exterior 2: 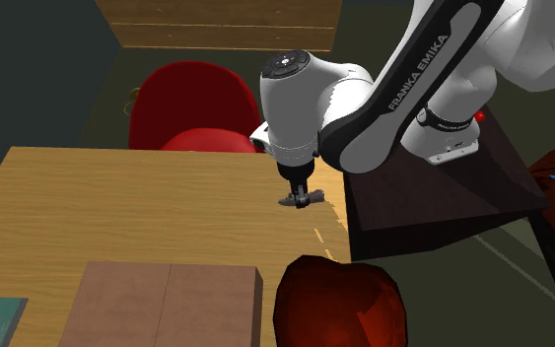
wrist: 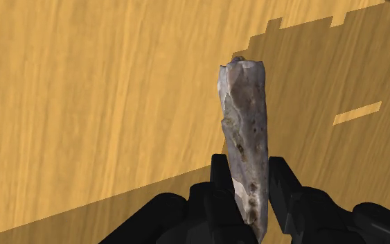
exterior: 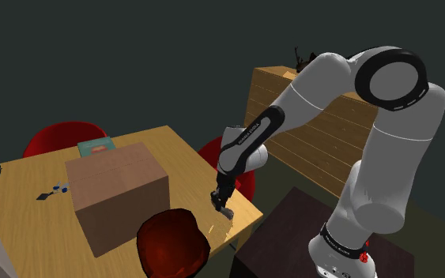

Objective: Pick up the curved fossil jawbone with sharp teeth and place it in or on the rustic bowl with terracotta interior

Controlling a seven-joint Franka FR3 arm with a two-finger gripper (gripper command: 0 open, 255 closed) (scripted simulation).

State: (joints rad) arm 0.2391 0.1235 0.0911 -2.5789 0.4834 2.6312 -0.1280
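Observation:
A grey, mottled, slightly curved jawbone [wrist: 244, 118] sticks out between the two black fingers, which clasp its near end, so my gripper [wrist: 249, 166] is shut on it. In the shoulder view the gripper [exterior: 224, 207] points straight down at the wooden table [exterior: 23, 225] near its edge, with the pale bone [exterior: 229, 214] at its tip. I cannot tell whether the bone still touches the tabletop. The dark red, rough-sided bowl [exterior: 173, 241] stands a short way to the shoulder view's left of the gripper. In the second exterior view the bowl [exterior 2: 339, 301] sits below the gripper [exterior 2: 298, 192].
A brown cardboard box [exterior: 118, 193] stands mid-table behind the bowl. A teal book [exterior: 96, 146] and a small blue object [exterior: 54, 190] lie farther off. Red chairs [exterior: 64, 136] [exterior 2: 191, 104] flank the table. A wooden slatted cabinet [exterior: 323, 134] stands behind the arm, and the dark stand [exterior: 292, 229] is beside the table edge.

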